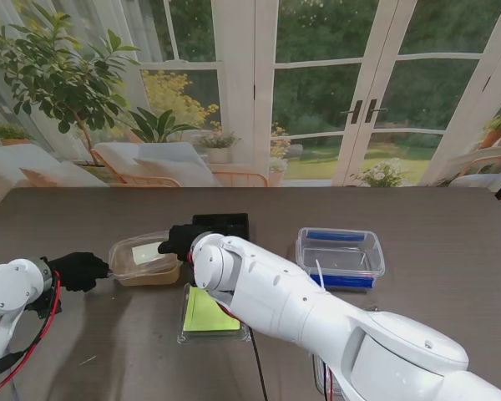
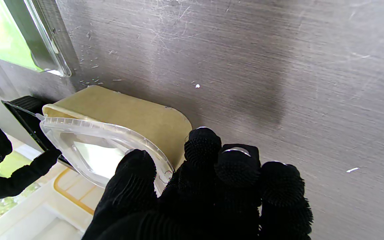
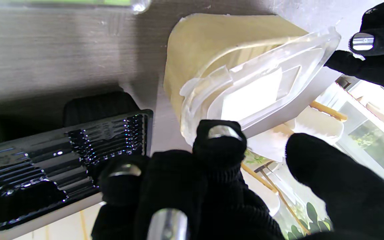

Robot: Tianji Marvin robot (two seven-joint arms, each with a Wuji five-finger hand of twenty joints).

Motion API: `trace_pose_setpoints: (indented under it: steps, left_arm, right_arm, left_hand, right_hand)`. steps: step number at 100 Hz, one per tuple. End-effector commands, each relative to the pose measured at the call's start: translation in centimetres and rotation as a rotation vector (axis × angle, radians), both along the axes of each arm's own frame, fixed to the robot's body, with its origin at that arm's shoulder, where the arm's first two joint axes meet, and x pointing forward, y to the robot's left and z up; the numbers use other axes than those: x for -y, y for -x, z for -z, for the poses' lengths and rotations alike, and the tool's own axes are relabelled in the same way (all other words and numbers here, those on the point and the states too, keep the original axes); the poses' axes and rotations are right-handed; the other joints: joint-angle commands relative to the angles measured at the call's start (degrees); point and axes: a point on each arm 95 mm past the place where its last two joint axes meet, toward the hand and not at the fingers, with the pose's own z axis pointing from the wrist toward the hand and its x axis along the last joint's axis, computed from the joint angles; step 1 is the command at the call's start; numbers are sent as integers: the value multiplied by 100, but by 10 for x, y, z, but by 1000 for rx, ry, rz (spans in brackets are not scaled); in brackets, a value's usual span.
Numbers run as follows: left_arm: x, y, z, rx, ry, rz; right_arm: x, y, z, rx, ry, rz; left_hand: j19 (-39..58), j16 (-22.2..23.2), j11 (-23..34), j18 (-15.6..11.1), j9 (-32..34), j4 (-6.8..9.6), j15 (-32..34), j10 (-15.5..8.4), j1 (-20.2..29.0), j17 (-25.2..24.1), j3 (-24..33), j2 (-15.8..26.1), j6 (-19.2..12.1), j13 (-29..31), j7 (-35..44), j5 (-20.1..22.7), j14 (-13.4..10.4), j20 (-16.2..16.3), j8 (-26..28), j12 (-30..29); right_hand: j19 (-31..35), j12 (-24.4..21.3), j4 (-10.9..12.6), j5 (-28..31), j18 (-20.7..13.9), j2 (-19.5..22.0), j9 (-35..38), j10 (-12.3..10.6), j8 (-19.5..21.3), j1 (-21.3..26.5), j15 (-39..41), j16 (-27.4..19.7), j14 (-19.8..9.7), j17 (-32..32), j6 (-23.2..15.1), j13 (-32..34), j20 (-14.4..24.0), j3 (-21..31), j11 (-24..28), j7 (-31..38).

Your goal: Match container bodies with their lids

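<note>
Hands at either end of the beige container

Beige container (image 1: 146, 269) sits on the table (image 1: 434, 225) left of centre, with a clear lid (image 1: 142, 253) resting on top of it. Left hand (image 1: 79, 271) is at its left end, fingers curled together against the lid's rim, thumb on the lid edge. Right hand (image 1: 179, 240) reaches in from the opposite end, fingertips (image 3: 220, 133) touching the lid's rim; whether it actually grips I cannot tell. Just beyond the right hand lies a black tray (image 1: 224, 225). Nearer to me, a clear container with green inside (image 1: 209, 315) lies partly under the right arm. A clear box with blue clips (image 1: 340, 256) stands to the right, well apart.
</note>
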Motion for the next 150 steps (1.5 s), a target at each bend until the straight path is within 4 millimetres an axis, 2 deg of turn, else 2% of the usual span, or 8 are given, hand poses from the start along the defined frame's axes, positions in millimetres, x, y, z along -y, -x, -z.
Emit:
trace_pose_setpoints:
  steps: [1,27,40,55,102,127,150]
  left_arm:
    - [1,1,1,-15,2,12]
    - [1,2,1,-21,-2,11]
    - [2,2,1,-18,-4,10]
    - [2,2,2,-12,-8,9]
    - [2,1,1,-17,-17,16]
    - [2,2,-6,8,-40,18]
    - [0,5,-12,13,-58,16]
  right_arm:
    - [1,5,6,-20,8,-9]
    - [5,8,9,-27,21,-16]
    - [6,9,12,-32,22,-17]
    - [7,10,13,-33,18,-18]
    - [6,15,15,-38,0,-12]
    - [4,14,16,-30,-2,-6]
    - [4,16,15,-29,0,-2]
  left_hand:
    - [-11,39,20,28,-61,185,-17,90,-31,-106,11,249,-52,-27,37,4,-29,31,39,-28]
    - [-59,4,-124,50,-136,188,-142,133,-89,-163,3,242,-59,-99,26,-29,8,16,35,-108]
    - [-191,-182,-639,89,-270,196,-708,228,-147,-279,14,231,-78,-223,6,-96,194,-34,25,-520]
    - [-298,-325,-927,112,-336,200,-1090,264,-211,-356,13,211,-60,-303,1,-116,268,-95,22,-810]
    - [-318,-361,-1022,124,-341,199,-1181,278,-340,-334,1,200,-11,-260,-2,-136,277,-114,18,-952]
    - [-218,-361,-1032,118,-366,195,-1131,272,-496,-167,-22,156,-130,-145,23,-69,191,-102,26,-975]
    - [-168,-399,-1382,133,-381,197,-1125,340,-615,-118,3,132,-184,-111,77,124,171,-142,50,-1300]
  right_hand:
    - [1131,-62,-118,120,-1,-6,559,475,-89,-272,434,27,-569,3445,-98,42,-110,-83,195,-81]
    - [1131,-62,-117,135,-1,8,559,475,-97,-276,428,22,-584,3445,-103,43,-110,-108,194,-121]
    - [1131,-65,-114,139,-1,10,559,471,-93,-273,427,19,-585,3445,-107,43,-110,-115,187,-125]
    - [1131,-64,-112,144,-1,8,559,471,-89,-271,426,16,-587,3445,-104,43,-110,-116,186,-126]
    - [1131,-68,-113,150,-1,10,558,467,-83,-274,426,5,-575,3445,-90,43,-110,-124,174,-134]
    - [1131,-67,-114,169,-1,1,559,467,-79,-275,428,2,-577,3445,-82,43,-110,-113,173,-132]
    - [1131,-66,-114,167,-1,-2,559,467,-80,-272,428,2,-579,3445,-73,42,-110,-109,173,-138]
